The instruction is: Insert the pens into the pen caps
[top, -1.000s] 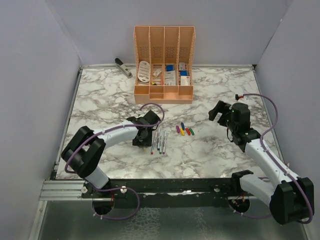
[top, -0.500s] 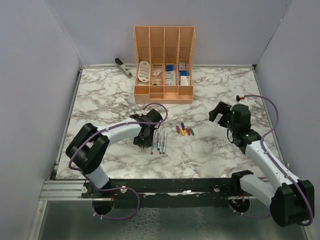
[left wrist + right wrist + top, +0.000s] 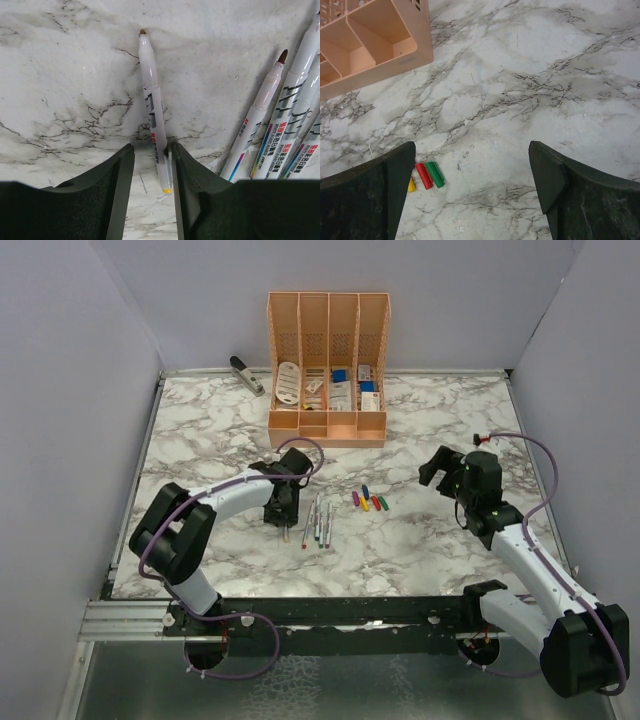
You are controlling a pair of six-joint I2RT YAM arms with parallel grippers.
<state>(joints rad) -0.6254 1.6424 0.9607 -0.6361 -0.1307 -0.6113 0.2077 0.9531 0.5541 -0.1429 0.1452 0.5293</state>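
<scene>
Top external view: an orange organiser [image 3: 327, 428] stands at the back of the counter [image 3: 430, 540], with four tall slots upright behind a low front tray. The tray holds a white oval piece [image 3: 288, 383] at its left end. Beside it are small blue and white stationery pieces [image 3: 345, 390], too small to name.

The left hand [image 3: 281, 508] hangs low over the counter just left of a row of pens [image 3: 322, 520] and hides most of a lone pen [image 3: 151, 95] from above. The left wrist view shows that pen lying flat with its tip pointing away and its yellow-ended tail between the fingers. The hand is parted narrowly around it: the barrel lies close against one finger [image 3: 200, 200], with a gap to the other. The frame edge cuts off the row of pens at the right.

The right hand [image 3: 440, 468] is spread wide above the counter, well right of the caps [image 3: 368, 501]. In the right wrist view a red cap [image 3: 424, 175] and a green cap [image 3: 434, 174] lie side by side. A yellow cap [image 3: 411, 186] is half hidden behind a finger [image 3: 365, 195].

The counter is white marble pattern with grey veins. Plain pale lilac walls [image 3: 80, 390] close three sides. A grey stapler [image 3: 246, 374] lies at the back left.
</scene>
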